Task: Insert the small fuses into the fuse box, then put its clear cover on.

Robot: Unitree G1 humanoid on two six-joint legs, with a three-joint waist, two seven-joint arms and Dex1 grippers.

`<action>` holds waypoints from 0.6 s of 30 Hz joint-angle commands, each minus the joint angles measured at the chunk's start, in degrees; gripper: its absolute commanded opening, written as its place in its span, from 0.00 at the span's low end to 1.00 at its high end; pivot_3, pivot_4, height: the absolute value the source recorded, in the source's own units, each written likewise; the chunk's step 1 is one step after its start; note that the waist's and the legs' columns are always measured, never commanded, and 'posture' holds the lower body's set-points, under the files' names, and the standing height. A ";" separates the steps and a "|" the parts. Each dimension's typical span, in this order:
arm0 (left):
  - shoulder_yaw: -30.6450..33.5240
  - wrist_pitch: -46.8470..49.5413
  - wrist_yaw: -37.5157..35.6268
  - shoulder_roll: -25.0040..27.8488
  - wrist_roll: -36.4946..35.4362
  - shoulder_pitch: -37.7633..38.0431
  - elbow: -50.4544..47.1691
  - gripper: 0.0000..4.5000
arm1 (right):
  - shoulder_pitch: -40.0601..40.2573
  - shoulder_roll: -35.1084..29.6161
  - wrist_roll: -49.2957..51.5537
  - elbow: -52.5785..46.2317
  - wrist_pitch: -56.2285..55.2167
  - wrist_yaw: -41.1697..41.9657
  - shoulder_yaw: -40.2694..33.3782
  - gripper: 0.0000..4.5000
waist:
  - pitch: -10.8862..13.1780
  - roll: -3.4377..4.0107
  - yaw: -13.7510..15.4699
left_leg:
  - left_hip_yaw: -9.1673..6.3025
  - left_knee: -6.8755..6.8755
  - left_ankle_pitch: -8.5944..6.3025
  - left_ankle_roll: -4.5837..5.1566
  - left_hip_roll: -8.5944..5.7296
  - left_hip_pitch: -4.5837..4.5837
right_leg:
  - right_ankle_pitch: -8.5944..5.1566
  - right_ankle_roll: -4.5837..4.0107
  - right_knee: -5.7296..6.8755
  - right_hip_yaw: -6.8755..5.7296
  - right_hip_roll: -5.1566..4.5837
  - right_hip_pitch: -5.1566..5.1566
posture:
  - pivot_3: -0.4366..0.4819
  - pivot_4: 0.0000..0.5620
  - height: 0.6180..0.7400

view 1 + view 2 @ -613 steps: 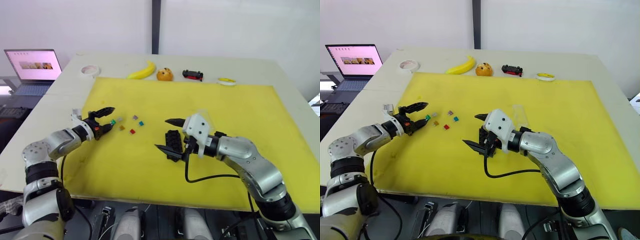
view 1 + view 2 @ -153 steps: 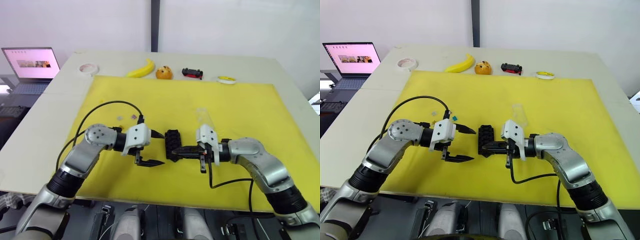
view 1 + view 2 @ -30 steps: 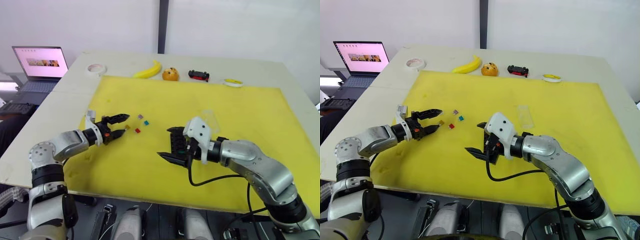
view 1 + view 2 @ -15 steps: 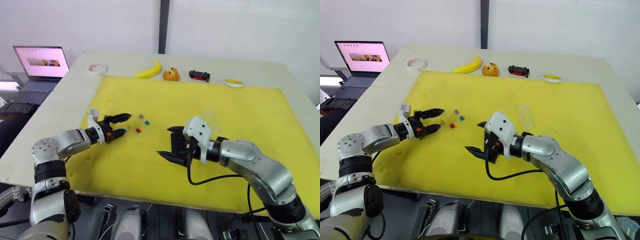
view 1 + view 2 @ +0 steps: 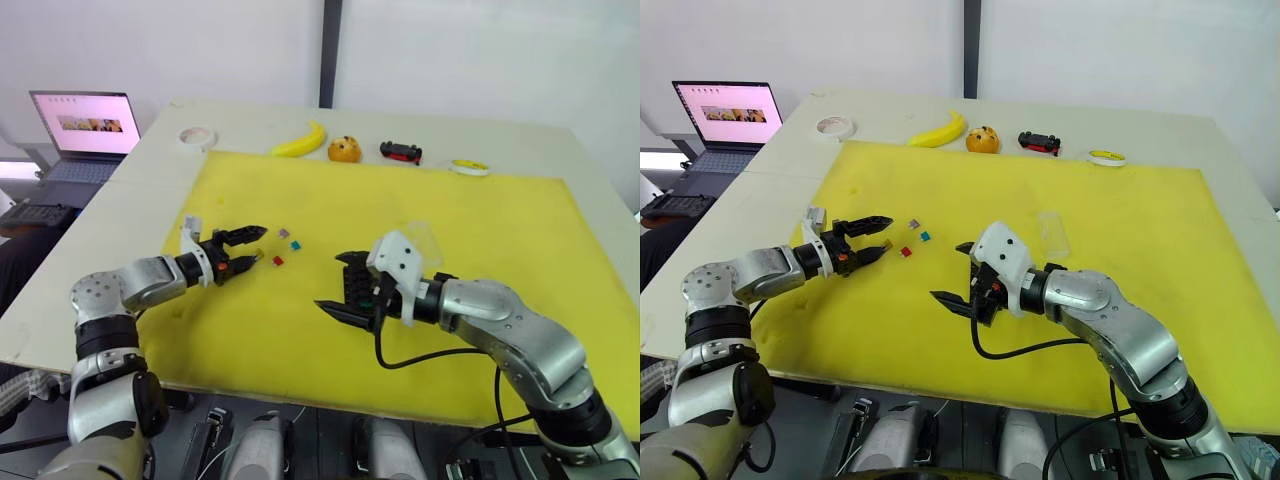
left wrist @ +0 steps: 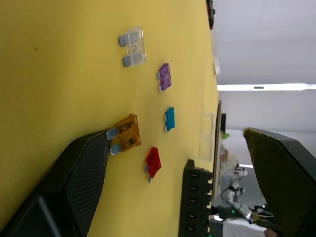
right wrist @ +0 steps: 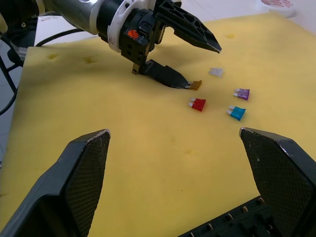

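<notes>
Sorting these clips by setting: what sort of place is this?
Probably a robot lab or test bench: a yellow mat covers a white table, with an open laptop at its side and odd props like a banana and toy car.

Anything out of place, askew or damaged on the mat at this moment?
Nothing stands out. Five loose fuses, orange-brown, red, teal, purple and clear, lie flat on the yellow mat near the open left gripper; the clear cover lies flat beyond the fuse box.
</notes>
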 commanded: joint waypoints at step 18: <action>2.18 1.20 -2.83 -3.11 10.19 -0.93 2.19 0.61 | -0.59 -0.24 0.07 -1.44 -0.59 0.74 -2.25 1.00 | 0.02 0.06 -0.12 | -0.30 -0.02 -0.10 -0.19 -0.01 -0.03 | -0.01 -0.02 -0.10 -0.25 -0.26 -0.17 | 0.48 0.27 1.00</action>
